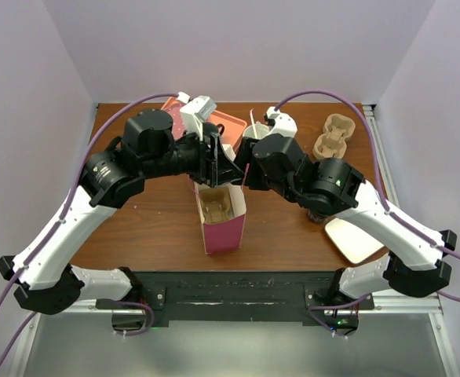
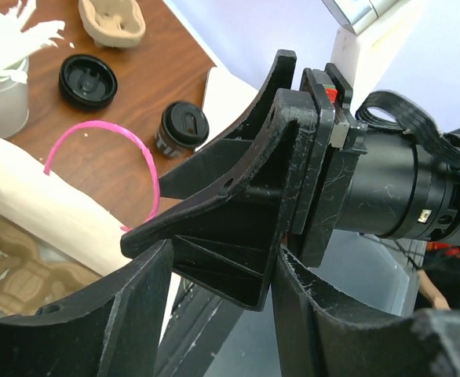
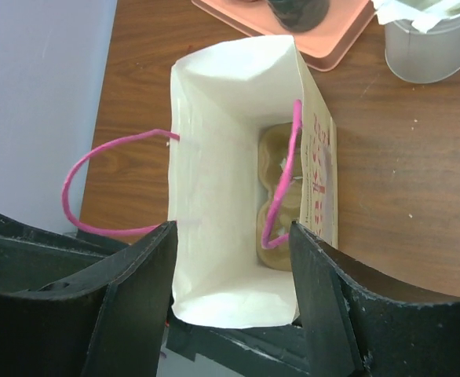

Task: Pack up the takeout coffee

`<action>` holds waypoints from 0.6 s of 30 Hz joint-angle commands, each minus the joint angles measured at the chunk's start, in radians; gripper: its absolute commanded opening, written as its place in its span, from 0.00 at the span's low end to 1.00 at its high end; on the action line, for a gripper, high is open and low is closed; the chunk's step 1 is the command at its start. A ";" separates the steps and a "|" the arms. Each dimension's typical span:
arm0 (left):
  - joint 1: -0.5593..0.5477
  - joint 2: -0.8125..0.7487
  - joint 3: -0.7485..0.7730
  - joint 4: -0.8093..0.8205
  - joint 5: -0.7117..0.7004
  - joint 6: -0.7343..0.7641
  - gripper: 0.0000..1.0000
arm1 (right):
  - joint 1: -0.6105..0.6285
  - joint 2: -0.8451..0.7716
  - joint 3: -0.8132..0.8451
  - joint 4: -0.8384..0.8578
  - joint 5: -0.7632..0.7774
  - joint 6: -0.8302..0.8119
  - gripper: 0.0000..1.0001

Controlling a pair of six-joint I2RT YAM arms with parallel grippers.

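The takeout coffee (image 2: 184,129), a small black cup with white lettering and a black lid, stands on the table in the left wrist view; in the top view it is mostly hidden under my right arm. A pink paper bag (image 1: 224,220) stands open at the table's middle with a cardboard cup carrier (image 3: 281,184) inside. My left gripper (image 1: 218,161) is open and empty just above the bag's far edge. My right gripper (image 3: 230,259) is open and empty over the bag mouth (image 3: 214,157). One of its fingers (image 2: 238,212) sits between my left jaws.
A pink tray (image 1: 231,126) holding a dark cup (image 3: 297,12) lies at the back. A second carrier (image 1: 336,137) sits back right, a white plate (image 1: 355,236) front right. A loose black lid (image 2: 87,80) and a frosted cup of white sticks (image 3: 430,47) stand nearby.
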 commanded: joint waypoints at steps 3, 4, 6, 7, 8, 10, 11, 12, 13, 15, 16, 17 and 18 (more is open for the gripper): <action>0.248 0.065 0.075 -0.190 -0.516 0.133 0.56 | 0.028 -0.200 0.011 -0.201 -0.074 -0.060 0.63; 0.260 0.072 0.081 -0.191 -0.503 0.130 0.56 | 0.030 -0.197 -0.021 -0.206 -0.086 -0.063 0.63; 0.269 0.075 0.083 -0.169 -0.495 0.126 0.55 | 0.030 -0.192 -0.052 -0.192 -0.097 -0.073 0.62; 0.273 0.073 0.081 -0.154 -0.461 0.130 0.54 | 0.028 -0.197 -0.084 -0.183 -0.108 -0.073 0.62; 0.273 0.066 0.077 -0.111 -0.428 0.136 0.52 | 0.028 -0.200 -0.090 -0.181 -0.100 -0.048 0.61; 0.273 0.047 0.043 -0.071 -0.307 0.156 0.51 | 0.028 -0.221 -0.077 -0.170 -0.057 -0.025 0.61; 0.273 0.021 0.026 -0.027 -0.259 0.166 0.51 | 0.030 -0.226 -0.067 -0.146 -0.041 -0.018 0.61; 0.273 0.004 -0.015 -0.005 -0.198 0.188 0.51 | 0.028 -0.236 -0.057 -0.129 -0.018 -0.013 0.61; 0.274 -0.014 -0.040 0.013 -0.097 0.195 0.51 | 0.030 -0.241 -0.032 -0.106 -0.011 -0.016 0.60; 0.274 -0.062 -0.090 0.043 -0.009 0.216 0.49 | 0.030 -0.244 0.003 0.018 -0.020 -0.069 0.59; 0.274 -0.075 -0.104 0.049 0.063 0.221 0.49 | 0.028 -0.243 0.009 0.064 -0.040 -0.089 0.59; 0.273 -0.104 -0.118 0.072 0.106 0.225 0.49 | 0.030 -0.244 0.012 0.175 -0.059 -0.144 0.59; 0.274 -0.117 -0.145 0.081 0.145 0.235 0.49 | 0.030 -0.243 0.015 0.229 -0.082 -0.171 0.58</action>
